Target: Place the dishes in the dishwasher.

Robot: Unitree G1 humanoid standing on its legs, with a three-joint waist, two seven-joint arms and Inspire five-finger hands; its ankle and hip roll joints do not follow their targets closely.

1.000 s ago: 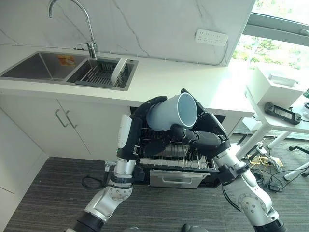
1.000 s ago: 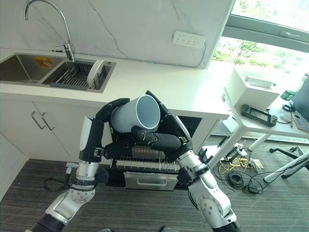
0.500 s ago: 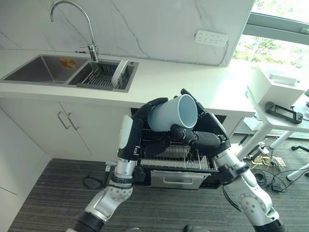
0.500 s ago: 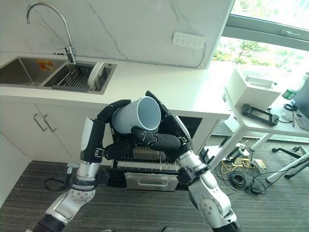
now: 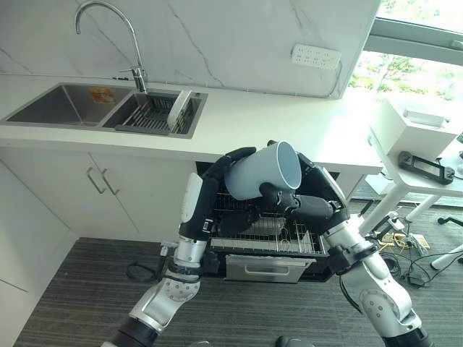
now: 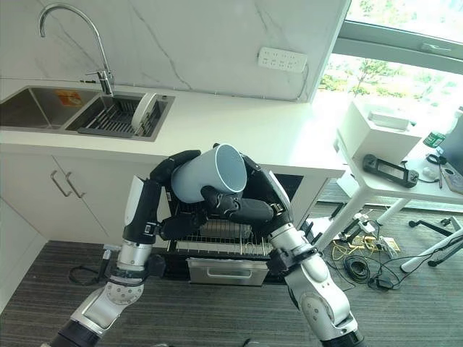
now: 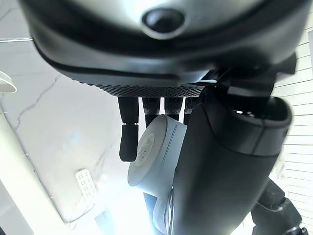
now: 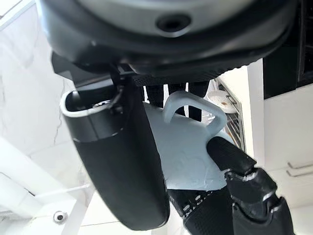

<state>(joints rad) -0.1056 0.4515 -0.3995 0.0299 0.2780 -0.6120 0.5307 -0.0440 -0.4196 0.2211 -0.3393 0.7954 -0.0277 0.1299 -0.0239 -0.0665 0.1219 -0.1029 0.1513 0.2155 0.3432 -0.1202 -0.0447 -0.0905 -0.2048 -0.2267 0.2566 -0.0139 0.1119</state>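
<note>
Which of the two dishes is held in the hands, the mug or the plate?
The pale blue mug, gripped by the left hand and right hand; the white plate stands in the sink rack.

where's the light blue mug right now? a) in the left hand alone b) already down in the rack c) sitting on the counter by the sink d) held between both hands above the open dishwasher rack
d: the light blue mug is tilted on its side, gripped by the left hand at its base and the right hand near its rim, above the dishwasher rack.
</note>
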